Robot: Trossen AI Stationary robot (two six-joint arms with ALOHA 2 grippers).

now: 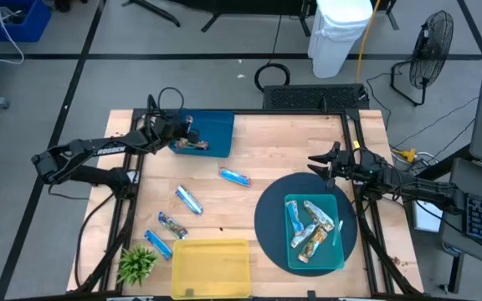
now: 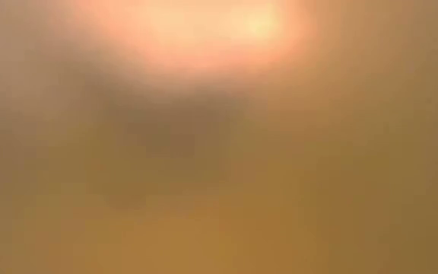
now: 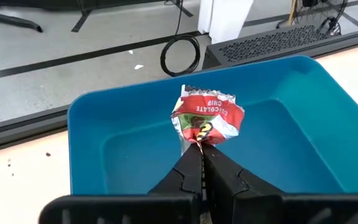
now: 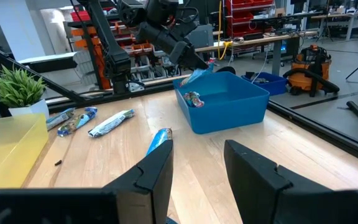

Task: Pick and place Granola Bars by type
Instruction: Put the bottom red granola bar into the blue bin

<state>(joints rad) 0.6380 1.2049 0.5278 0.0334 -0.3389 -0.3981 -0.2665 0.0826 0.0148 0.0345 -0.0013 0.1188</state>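
Left hand over the blue bin

The left hand [image 3: 202, 155] was clamped on a red-wrapped granola bar [image 3: 207, 117] above the blue bin [image 3: 303, 134]; the right hand [image 4: 197, 165] waited with fingers apart over the surface [image 1: 283, 155].

Top view: the left gripper [image 1: 189, 132] hung over the bin [image 1: 216, 125] at the tabletop's [image 1: 283, 159] far left; four bars [image 1: 189, 199] lay mid-tabletop; a tray [image 1: 337, 251] of bars sat right; the right gripper [image 1: 318, 164] waited beside it.
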